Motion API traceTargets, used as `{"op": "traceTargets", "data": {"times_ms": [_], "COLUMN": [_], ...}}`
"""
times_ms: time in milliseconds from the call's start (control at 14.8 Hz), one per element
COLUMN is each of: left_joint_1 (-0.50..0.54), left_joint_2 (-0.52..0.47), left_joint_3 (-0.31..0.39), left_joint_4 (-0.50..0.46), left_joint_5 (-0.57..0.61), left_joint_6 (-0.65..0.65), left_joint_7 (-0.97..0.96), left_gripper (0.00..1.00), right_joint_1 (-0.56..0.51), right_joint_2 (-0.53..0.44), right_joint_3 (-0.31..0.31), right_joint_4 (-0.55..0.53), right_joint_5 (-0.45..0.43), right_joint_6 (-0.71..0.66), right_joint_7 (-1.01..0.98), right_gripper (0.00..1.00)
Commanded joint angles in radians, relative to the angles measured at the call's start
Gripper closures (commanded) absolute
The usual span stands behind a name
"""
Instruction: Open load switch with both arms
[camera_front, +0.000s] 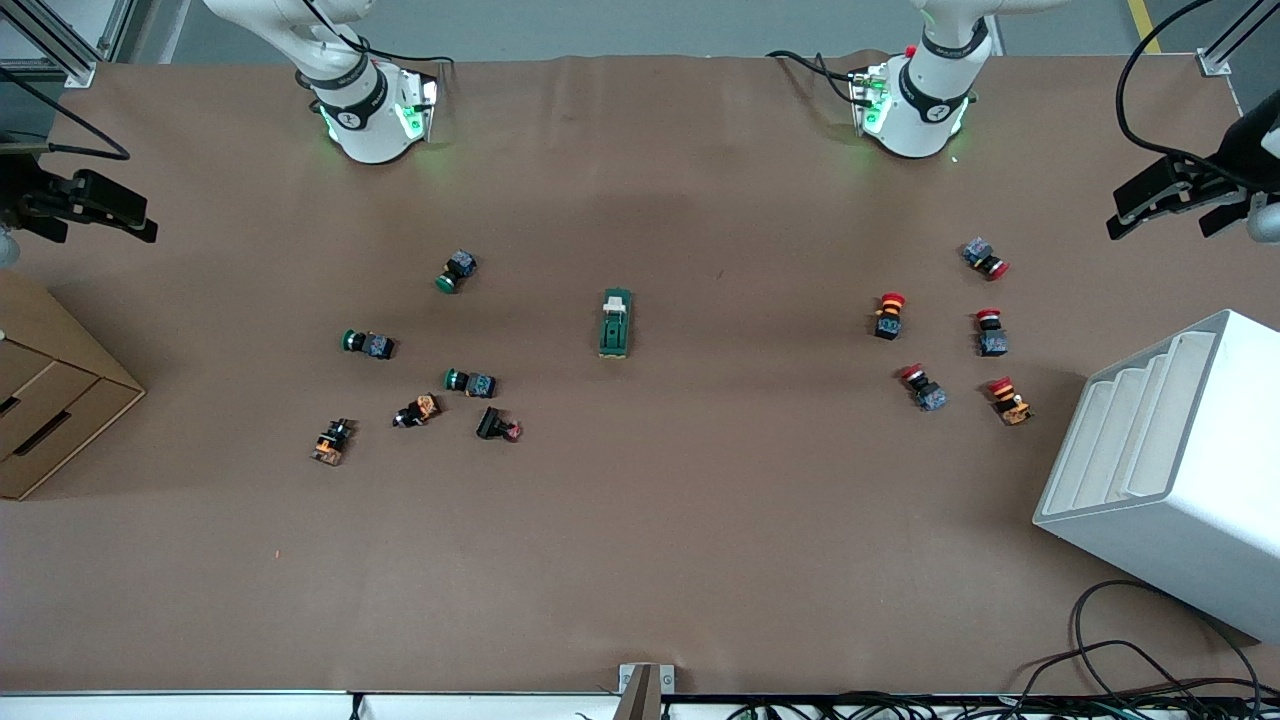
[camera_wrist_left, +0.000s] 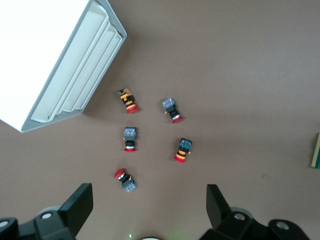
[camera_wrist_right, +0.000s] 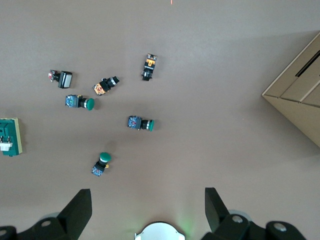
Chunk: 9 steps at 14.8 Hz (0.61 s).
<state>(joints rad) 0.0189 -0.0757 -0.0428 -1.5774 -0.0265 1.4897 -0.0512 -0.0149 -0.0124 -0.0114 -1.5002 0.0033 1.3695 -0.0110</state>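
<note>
Load switch lies flat on the brown table at mid-table, between the two arms' ends, its cream lever at the end farther from the front camera; nothing touches it. Toward the right arm's end from the switch: a loose cluster of green-capped push buttons and a few dark and orange parts. Toward the left arm's end from the switch: five red-capped push buttons. Right gripper is raised, well apart from the switch, over the table edge at the right arm's end just above the cardboard box; fingers spread wide, grasping nothing. Left gripper is raised, well apart from the switch, over the left arm's end near the white rack; fingers likewise spread, empty. In the right wrist view the switch sits at the frame edge, clear of the fingers.
</note>
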Motion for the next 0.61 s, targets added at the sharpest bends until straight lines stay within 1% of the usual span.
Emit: {"op": "traceTargets", "data": {"times_ms": [0,135,406,473,541], "left_joint_1": [-0.001,-0.001,-0.002,-0.004,-0.002], "left_joint_2": [-0.018,-0.016,-0.019,-0.021,-0.022], "left_joint_3": [0.003,-0.002,-0.018,-0.034,-0.069], "left_joint_4": [-0.015,-0.015,-0.021,-0.023,-0.024], "left_joint_5": [-0.003,-0.003,0.010,0.035,0.066], "left_joint_6": [-0.019,-0.020,-0.023,-0.022,-0.017], "left_joint_7": [0.008,0.007,0.007,0.007,0.007], "left_gripper": [0.00,0.00,0.00,0.00,0.00], "right_joint_1": [-0.011,-0.013,-0.017,-0.017,-0.017], "right_joint_2": [-0.090,-0.112,-0.107,-0.106,-0.106], "right_joint_3": [0.007,0.008,0.007,0.007,0.005], "right_joint_4": [-0.080,-0.080,-0.078,-0.078,-0.077], "right_joint_5": [-0.006,-0.006,-0.003,-0.003,-0.003], "right_joint_6": [0.023,0.019,0.028,0.031,0.037], "right_joint_7": [-0.015,-0.015,-0.013,-0.013,-0.013], "right_gripper": [0.00,0.00,0.00,0.00,0.00]}}
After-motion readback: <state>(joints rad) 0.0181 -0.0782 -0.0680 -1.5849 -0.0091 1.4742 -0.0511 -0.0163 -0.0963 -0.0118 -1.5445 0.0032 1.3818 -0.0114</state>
